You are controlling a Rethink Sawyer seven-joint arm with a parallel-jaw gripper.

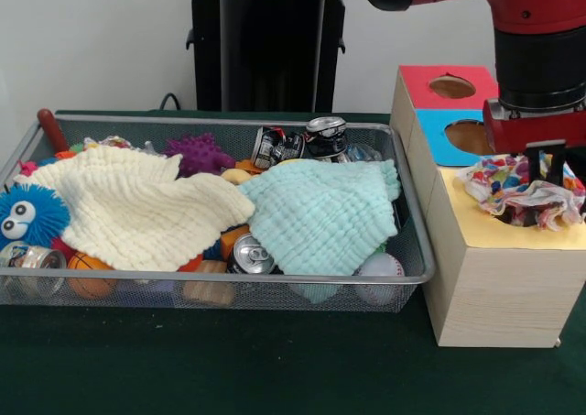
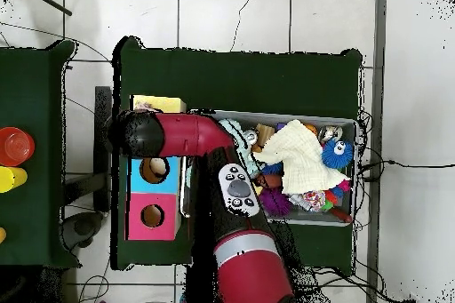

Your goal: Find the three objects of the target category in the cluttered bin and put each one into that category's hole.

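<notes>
crumpled colourful cloth (image 1: 524, 188) sits over the yellow section's hole on the wooden box (image 1: 499, 291), right of the wire bin (image 1: 403, 250). we see the arm coming down from above, jaws (image 1: 545, 163) poised at the cloth; whether they grip it we cannot tell. box has three coloured sections: red, blue, yellow. in the bin we count two cloths, cream (image 1: 137, 204) and mint (image 1: 320, 213), one blue fuzzy toy (image 1: 27, 215), one purple spiky toy (image 1: 197, 154), several cans.

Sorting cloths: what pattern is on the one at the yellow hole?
Multicoloured patches on white cloth; front view shows it best.
</notes>
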